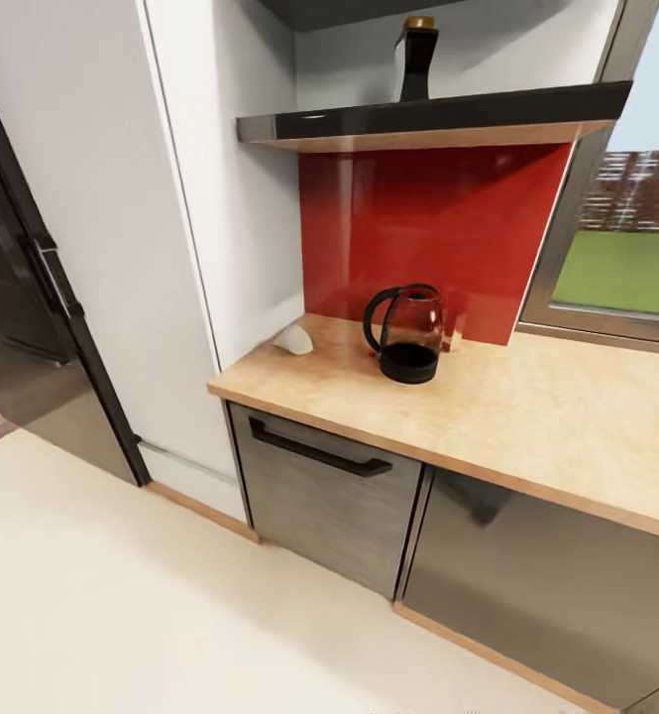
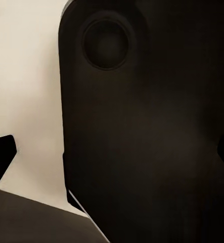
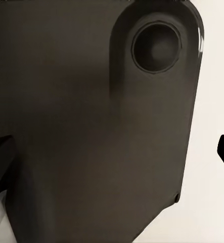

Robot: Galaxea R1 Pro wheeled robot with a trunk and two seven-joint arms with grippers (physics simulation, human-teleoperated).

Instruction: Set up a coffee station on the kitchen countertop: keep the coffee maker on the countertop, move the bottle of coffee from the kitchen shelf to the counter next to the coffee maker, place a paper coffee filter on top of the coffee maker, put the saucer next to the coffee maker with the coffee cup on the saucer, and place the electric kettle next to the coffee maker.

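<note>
head view: electric kettle (image 1: pixel 406 333) upright on the counter (image 1: pixel 527 407), before the red backsplash (image 1: pixel 428 228); paper coffee filter (image 1: pixel 293 339) on the counter's left rear corner, near the kettle; bottle of coffee (image 1: pixel 417 58) on the shelf (image 1: pixel 428 117) above.
left wrist view: dark robot body (image 2: pixel 142 131) close; left jaws spread, empty.
right wrist view: dark robot body; right jaws spread, empty.

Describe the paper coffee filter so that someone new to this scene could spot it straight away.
Find the red backsplash panel above the kitchen countertop. At the countertop's left end, against the white wall, lies the paper coffee filter, left of the electric kettle. It is small, white and pointed, unlike the dark see-through kettle.
</note>
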